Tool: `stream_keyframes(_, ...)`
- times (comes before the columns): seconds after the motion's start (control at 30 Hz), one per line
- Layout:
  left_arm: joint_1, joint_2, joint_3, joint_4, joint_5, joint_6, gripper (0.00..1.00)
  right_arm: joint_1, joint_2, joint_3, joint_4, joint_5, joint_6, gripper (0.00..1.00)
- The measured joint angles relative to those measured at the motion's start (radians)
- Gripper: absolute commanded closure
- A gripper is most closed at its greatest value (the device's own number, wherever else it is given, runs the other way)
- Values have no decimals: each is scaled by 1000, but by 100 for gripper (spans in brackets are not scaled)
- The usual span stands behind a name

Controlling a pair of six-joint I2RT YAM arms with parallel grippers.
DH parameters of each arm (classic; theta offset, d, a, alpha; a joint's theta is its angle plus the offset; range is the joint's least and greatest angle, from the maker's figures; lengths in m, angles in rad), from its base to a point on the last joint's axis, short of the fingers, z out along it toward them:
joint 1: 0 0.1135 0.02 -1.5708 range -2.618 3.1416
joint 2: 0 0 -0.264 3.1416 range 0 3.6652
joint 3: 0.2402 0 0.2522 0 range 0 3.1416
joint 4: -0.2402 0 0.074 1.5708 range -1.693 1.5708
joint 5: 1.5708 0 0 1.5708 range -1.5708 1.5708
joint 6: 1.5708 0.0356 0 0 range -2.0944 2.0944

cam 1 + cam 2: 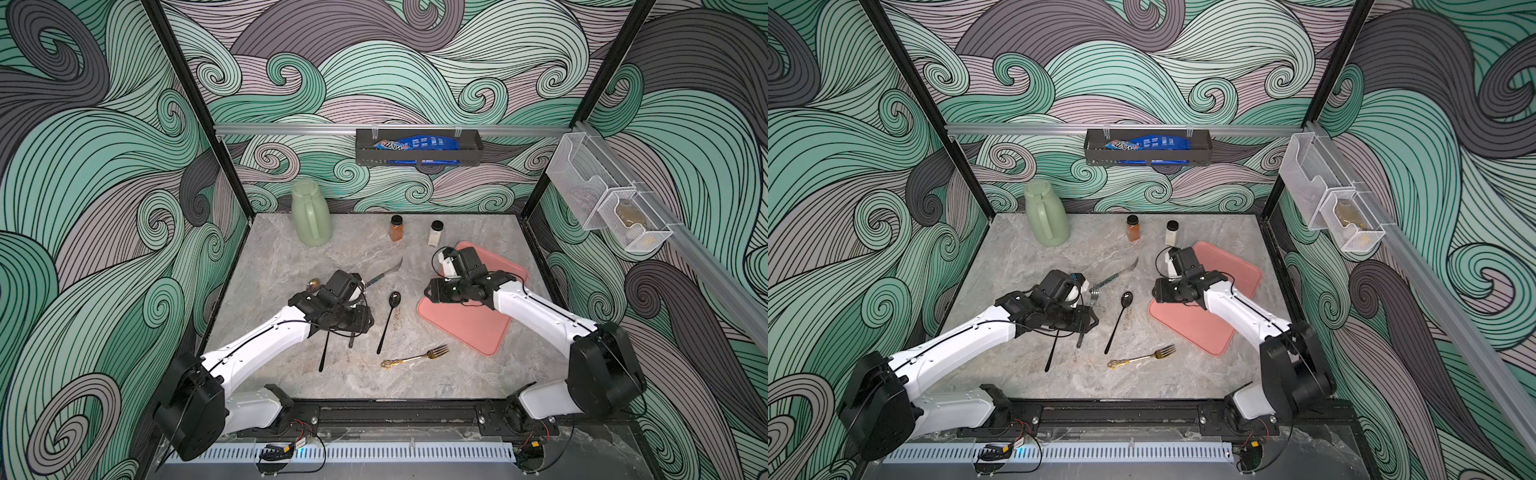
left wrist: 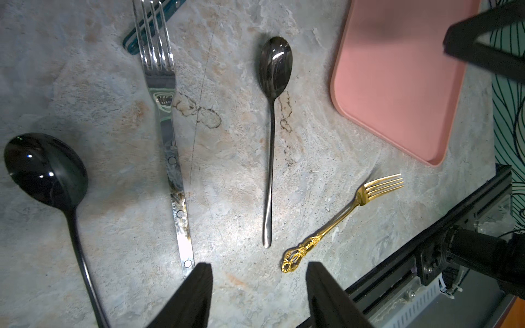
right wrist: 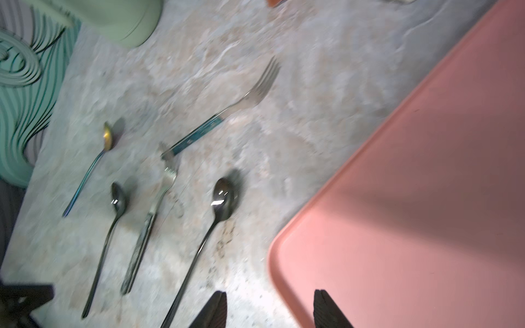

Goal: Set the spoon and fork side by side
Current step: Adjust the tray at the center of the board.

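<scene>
1. From where I stand, the left gripper (image 2: 260, 286) hangs low over the marble table (image 1: 415, 386). Its jaws stand well apart and hold nothing.
2. The silver fork (image 2: 167, 136) lies flat. Its handle end is just beside one of that gripper's fingers (image 2: 196, 295), and its tines point away from the gripper.
3. Beyond the fork, on the gripper's left, lies the black spoon (image 2: 45, 170). It is close to parallel with the fork and its bowl is at the same end as the tines, with bare table between the two.
4. On the gripper's right lies the slim dark spoon (image 1: 386, 324). It also runs roughly the same way as the fork and sits between the two grippers.
5. The gold fork (image 1: 415, 357) lies slantwise, just ahead of the left gripper's other finger in the wrist view, with its ornate handle end nearest.
6. The right gripper (image 3: 270, 306) hovers at the edge of the pink tray (image 1: 469, 328). Its jaws are spread and empty, one over the table and one over the tray.
7. The slim dark spoon's handle end lies well away from the right gripper, toward the front of the table.
8. A teal-handled fork (image 3: 221, 113) lies farther out from both grippers, though the right wrist view is blurred.
</scene>
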Motion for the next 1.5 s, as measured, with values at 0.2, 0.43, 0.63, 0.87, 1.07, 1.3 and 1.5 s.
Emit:
stream_keyframes(0.2,-2,-48,-34,-1,0,-10,43,51,26,-101,3,17,1,40)
stream_keyframes(0.43,-2,-66,-52,0,0,-11,43,98,114,-107,17,79,-7,40)
stream_keyframes(0.63,-2,-68,-56,0,0,-11,43,103,179,-94,56,118,-13,56)
stream_keyframes(0.87,-2,-68,-56,0,0,-11,42,127,280,0,97,116,39,71)
stream_keyframes(1.07,-2,-69,-56,0,0,-11,41,136,425,160,119,101,98,83)
stream_keyframes(1.3,-2,-70,-57,1,-3,-11,41,145,563,335,132,68,186,92)
stream_keyframes(1.5,-2,-69,-80,5,-5,-15,41,155,658,455,166,48,295,86)
